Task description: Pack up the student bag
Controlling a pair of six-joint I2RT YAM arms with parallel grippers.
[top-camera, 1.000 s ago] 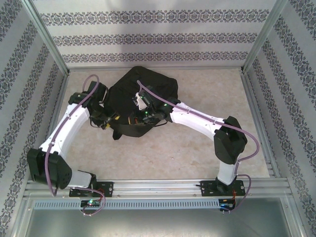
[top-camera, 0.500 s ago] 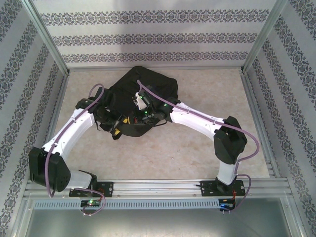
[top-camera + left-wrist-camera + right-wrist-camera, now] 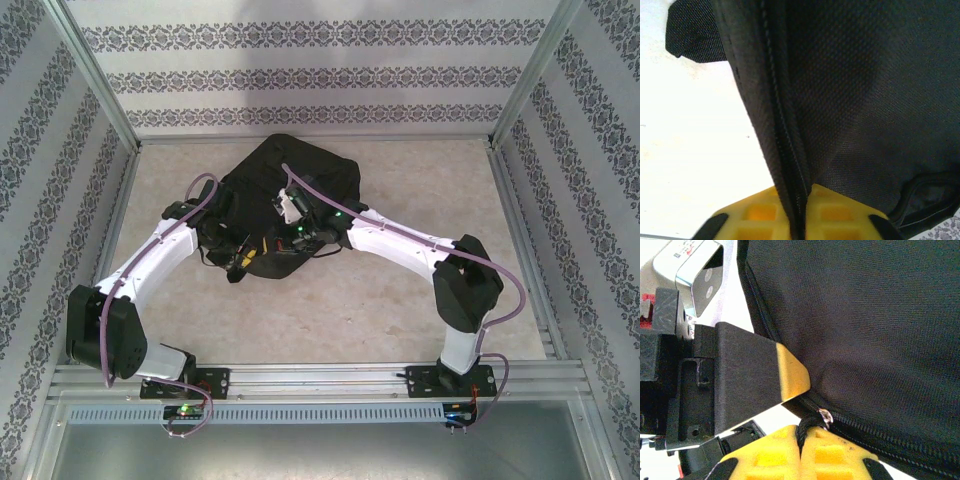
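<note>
Black bag [image 3: 300, 175] on table [image 3: 400, 300], towards far wall; both arms reach its near edge. Jaws of left gripper [image 3: 799, 217] closed tight, zip seam [image 3: 782, 130] pinched between yellow pads [image 3: 760, 212]. Jaws of right gripper [image 3: 801, 447] closed on black zip pull [image 3: 809, 427], by the metal slider [image 3: 825, 415]. The two grippers sit close together, a left fingertip [image 3: 790, 372] just beside the right one's pads

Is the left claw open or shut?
Shut: the left claw pinches the student bag at its zipper seam, yellow pads together.

White arm links [image 3: 150, 262]; black joint housings [image 3: 467, 292]; purple cables [image 3: 521, 295] along arms; yellow grid-moulded finger pads [image 3: 760, 215]
</note>
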